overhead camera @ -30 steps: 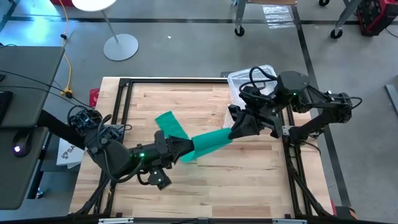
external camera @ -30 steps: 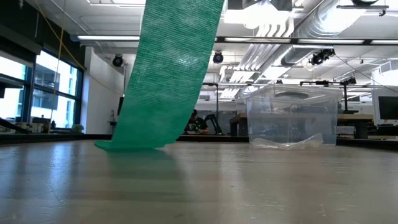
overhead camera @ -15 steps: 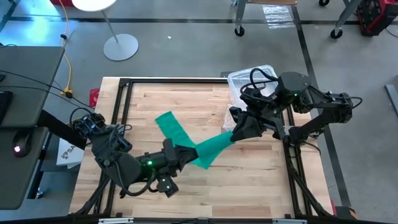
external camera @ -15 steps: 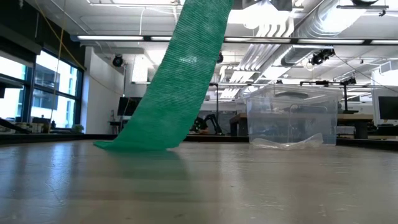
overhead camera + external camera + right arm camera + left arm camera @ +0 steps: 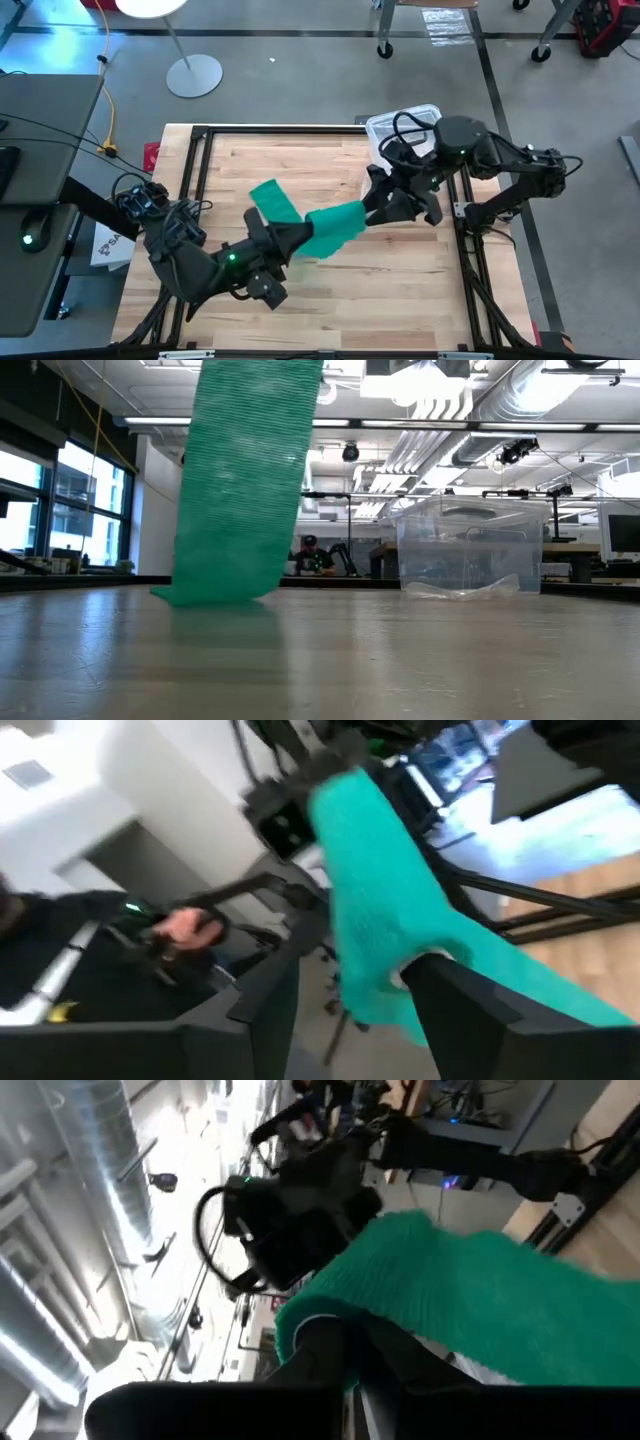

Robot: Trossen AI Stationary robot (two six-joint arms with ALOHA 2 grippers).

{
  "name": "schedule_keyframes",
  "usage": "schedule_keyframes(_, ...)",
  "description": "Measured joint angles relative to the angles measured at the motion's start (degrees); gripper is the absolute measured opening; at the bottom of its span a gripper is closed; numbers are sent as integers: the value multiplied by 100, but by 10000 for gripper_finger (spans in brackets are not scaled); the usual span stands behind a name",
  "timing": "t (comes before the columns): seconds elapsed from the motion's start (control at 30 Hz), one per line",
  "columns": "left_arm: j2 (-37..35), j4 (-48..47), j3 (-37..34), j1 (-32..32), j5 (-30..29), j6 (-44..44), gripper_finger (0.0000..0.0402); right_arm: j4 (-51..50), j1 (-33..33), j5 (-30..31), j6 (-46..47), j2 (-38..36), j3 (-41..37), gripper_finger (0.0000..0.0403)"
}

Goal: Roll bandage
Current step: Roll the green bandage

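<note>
**Green strip hangs between two arms, mid-handover**

Over at the nine o'clock side of the table (image 5: 400, 300), the left gripper (image 5: 296, 238) has its fingers pressed together on the bandage (image 5: 325, 228), pinching the lifted fabric near the table's middle. From there the green strip trails back toward ten o'clock, where its far end lies flat on the wood, and it runs on toward three o'clock, raised off the surface. From table height it looks like a wide curtain rising out of sight, only its foot touching the boards.

At the three o'clock end sits the right gripper (image 5: 378, 208), right against the strip's other end. Its wrist view shows the two dark fingers standing apart with green fabric between them, so I judge it is letting go rather than gripping; I cannot tell whether it touches the cloth at all.

Behind it, toward one o'clock, stands the clear plastic box (image 5: 400, 128), untouched.

To roll well from here, I'd say the left pinch must stay firm and square across the width, so the strip keeps flat. The right should regrip close by, keep light tension, and avoid twisting the loose tail.
</note>
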Motion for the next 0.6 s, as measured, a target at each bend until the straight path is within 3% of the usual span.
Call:
schedule_keyframes(0.47,-31,154,15,-61,-176,-183,3,-146,-269,75,-335,-374,-9,185)
schedule_keyframes(0.6,-31,498,15,-59,-180,-271,3,-127,-36,669,-854,-323,-9,185)
